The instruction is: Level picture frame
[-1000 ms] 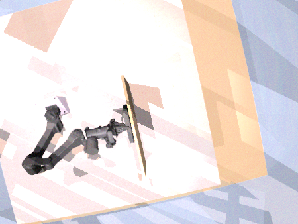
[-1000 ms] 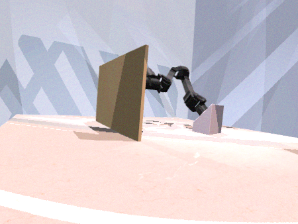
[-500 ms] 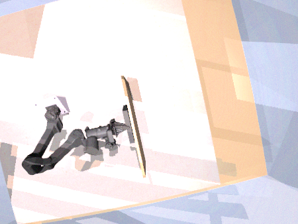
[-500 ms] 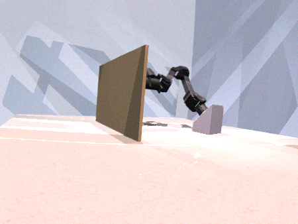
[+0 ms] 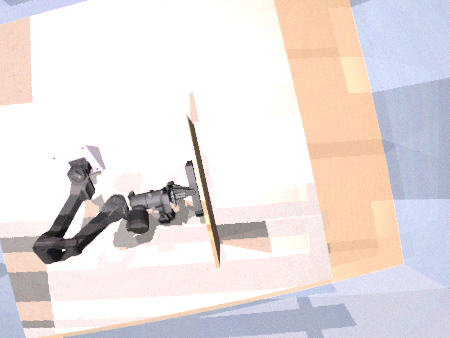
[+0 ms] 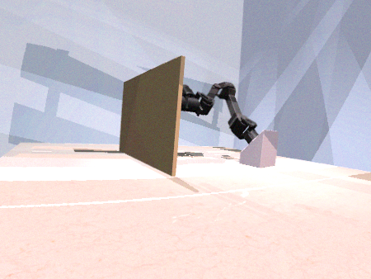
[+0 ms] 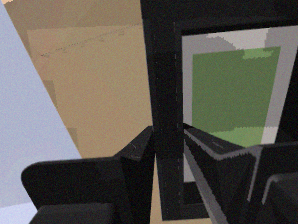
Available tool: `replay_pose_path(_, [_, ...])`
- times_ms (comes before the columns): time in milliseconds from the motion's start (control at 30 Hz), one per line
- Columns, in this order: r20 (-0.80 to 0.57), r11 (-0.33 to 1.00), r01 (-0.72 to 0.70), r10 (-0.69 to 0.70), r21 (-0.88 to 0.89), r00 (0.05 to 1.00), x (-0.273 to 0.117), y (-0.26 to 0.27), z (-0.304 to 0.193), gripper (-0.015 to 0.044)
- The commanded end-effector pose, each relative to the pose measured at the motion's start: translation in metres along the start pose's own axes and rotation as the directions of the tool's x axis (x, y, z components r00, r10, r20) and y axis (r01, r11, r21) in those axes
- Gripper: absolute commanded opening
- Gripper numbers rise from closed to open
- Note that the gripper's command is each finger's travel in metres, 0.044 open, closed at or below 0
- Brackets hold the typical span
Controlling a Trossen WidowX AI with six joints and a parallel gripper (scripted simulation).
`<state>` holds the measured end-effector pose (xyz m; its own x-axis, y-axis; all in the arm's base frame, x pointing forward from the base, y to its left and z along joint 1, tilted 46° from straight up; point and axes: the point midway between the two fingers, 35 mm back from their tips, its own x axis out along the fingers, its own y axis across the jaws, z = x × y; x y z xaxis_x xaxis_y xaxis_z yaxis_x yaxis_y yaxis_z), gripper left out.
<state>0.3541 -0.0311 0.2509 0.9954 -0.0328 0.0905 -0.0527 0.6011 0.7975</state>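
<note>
The picture frame [image 5: 190, 172] [image 7: 167, 90] has black bars, a pale grey mat and a green picture. It is upright, close in front of the tan board [image 5: 200, 165] [image 6: 148, 115] [image 7: 95, 95]. My gripper [image 5: 194, 190] [image 7: 166, 129] is shut on the frame's left bar, as the wrist view shows it, with one finger on each side. In the wrist view the frame's top inner edge rises slightly to the right; I cannot tell its true level from this. The screw and the notched strip are hidden. The board hides the frame and fingers in the exterior view.
The board stands upright as the wall, its edge and the blue background beyond it at the left of the wrist view. The arm's pale wedge-shaped base block [image 5: 95, 157] [image 6: 265, 152] is on the arm's side of the board. Strong patches of light and shadow cross the surfaces.
</note>
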Motion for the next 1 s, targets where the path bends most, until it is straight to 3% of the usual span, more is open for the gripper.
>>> replay_pose_path(0, [0.002,1.000,0.000,0.000,-0.015,1.000,-0.0001,-0.0003,0.0001,0.0000])
replay_pose_path(967, [0.003,0.983,-0.001,0.001,-0.181,1.000,0.0001,-0.0005,-0.0004,0.0000])
